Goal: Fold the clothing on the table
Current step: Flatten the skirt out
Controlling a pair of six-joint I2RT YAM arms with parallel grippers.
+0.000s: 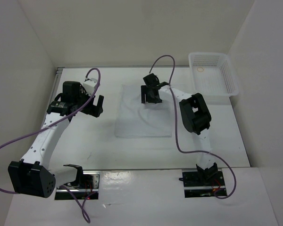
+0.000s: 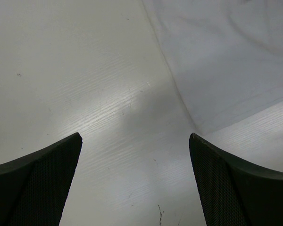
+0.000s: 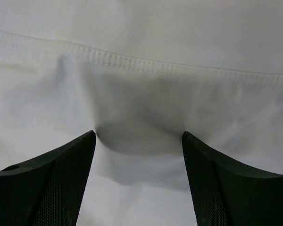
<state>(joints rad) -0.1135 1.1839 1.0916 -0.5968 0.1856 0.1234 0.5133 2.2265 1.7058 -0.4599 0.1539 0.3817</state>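
Note:
The clothing [image 1: 141,117] lies as a flat white rectangle in the middle of the table [image 1: 94,146]. My right gripper [image 1: 150,96] is down on its far part, open. In the right wrist view both fingertips press into the clothing [image 3: 141,42], just short of a stitched hem [image 3: 132,61], and a shaded bulge of cloth sits in the right gripper [image 3: 138,136]. My left gripper [image 1: 95,107] hangs open to the left of the cloth. The left wrist view shows the left gripper [image 2: 135,137] over bare table [image 2: 85,70], with the clothing's edge [image 2: 226,61] at the upper right.
A white plastic mesh basket [image 1: 212,75] stands at the table's far right corner. White walls enclose the table on the left, back and right. Purple cables loop from both arms. The arm bases are bolted at the near edge.

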